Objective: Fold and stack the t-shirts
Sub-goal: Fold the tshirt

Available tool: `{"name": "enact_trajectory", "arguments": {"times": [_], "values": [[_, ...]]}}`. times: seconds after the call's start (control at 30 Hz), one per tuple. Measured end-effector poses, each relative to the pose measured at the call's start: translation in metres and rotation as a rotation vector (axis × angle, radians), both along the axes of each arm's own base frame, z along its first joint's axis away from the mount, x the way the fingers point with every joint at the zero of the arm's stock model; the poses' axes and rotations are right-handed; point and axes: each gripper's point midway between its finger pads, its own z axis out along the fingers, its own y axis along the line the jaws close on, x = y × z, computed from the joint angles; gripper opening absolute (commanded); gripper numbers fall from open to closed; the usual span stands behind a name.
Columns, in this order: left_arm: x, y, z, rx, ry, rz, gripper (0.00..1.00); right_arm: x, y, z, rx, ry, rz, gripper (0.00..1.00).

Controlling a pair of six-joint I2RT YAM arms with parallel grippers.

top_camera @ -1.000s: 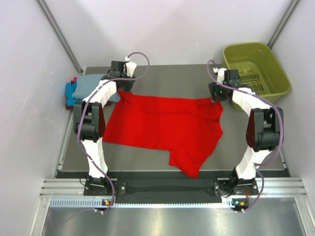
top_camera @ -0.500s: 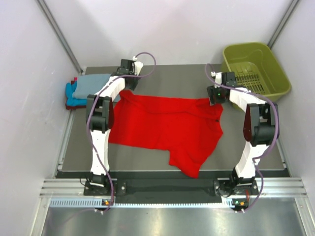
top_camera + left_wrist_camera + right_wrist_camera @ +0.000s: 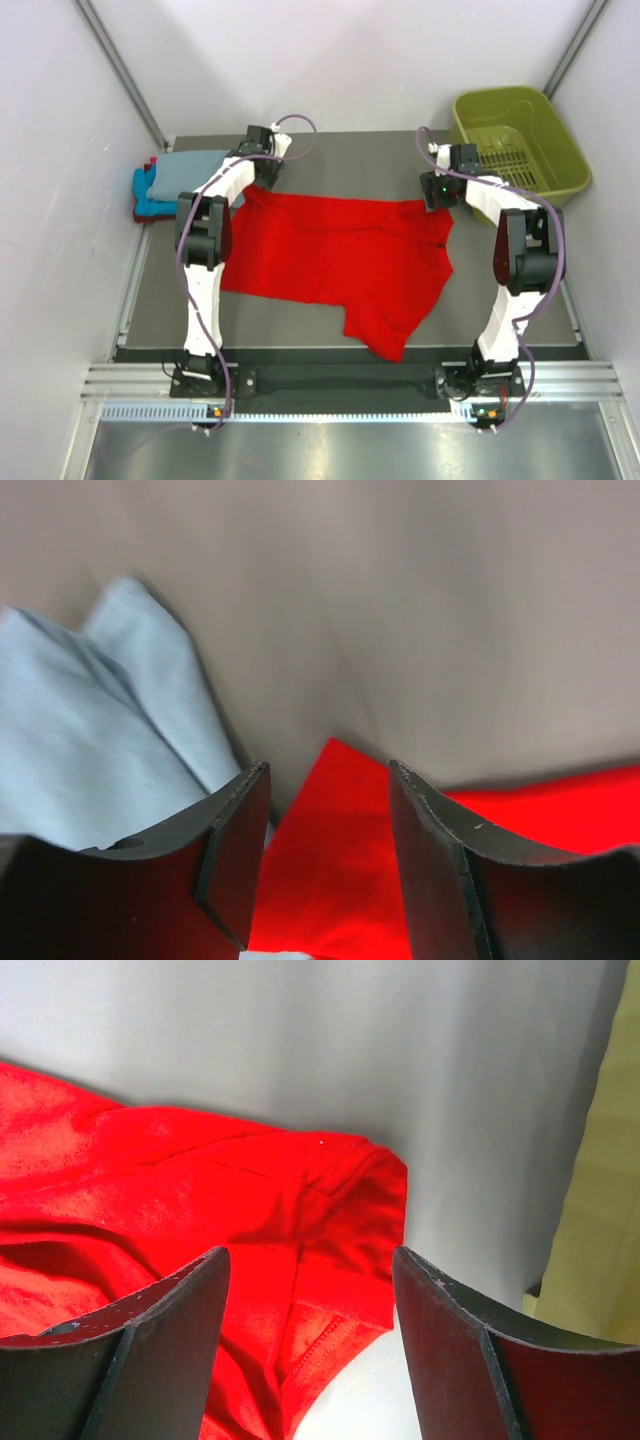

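The red t-shirt (image 3: 340,255) lies spread and rumpled across the middle of the table. My left gripper (image 3: 256,182) is at its far left corner, jaws open, with the pointed red corner (image 3: 340,870) lying between the fingers and no squeeze on it. My right gripper (image 3: 438,200) is at the far right corner, open wide over a hemmed red fold (image 3: 340,1260). A folded grey-blue t-shirt (image 3: 190,168) rests on a turquoise one (image 3: 146,197) at the far left edge. The grey-blue cloth (image 3: 90,740) shows just left of my left fingers.
An olive-green plastic basket (image 3: 520,140) stands on the table's far right corner; its wall (image 3: 610,1210) shows close to my right gripper. A near flap of the red shirt hangs toward the front edge (image 3: 385,340). White walls close in on both sides.
My left arm has moved down at the red shirt's far left corner, and its jaws have narrowed. The right gripper has shifted slightly at the far right corner.
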Motion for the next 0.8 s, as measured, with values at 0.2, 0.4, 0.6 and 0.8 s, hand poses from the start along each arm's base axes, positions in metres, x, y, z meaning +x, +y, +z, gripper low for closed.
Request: {"name": "enact_trajectory", "arguments": {"times": [0.2,0.4,0.6,0.8], "values": [[-0.011,0.002,-0.013,0.009,0.049,0.001,0.53,0.003,0.002,0.001,0.0,-0.005,0.003,0.66],[-0.008,0.002,-0.015,0.009,0.045,0.005,0.5,0.003,0.002,0.001,0.0,-0.003,0.005,0.66],[-0.003,0.001,-0.015,0.006,0.037,0.006,0.44,0.003,0.003,0.001,0.0,-0.004,0.006,0.66],[0.002,0.0,-0.016,0.005,0.027,0.006,0.44,0.002,0.006,0.001,0.0,-0.004,0.013,0.66]]}}
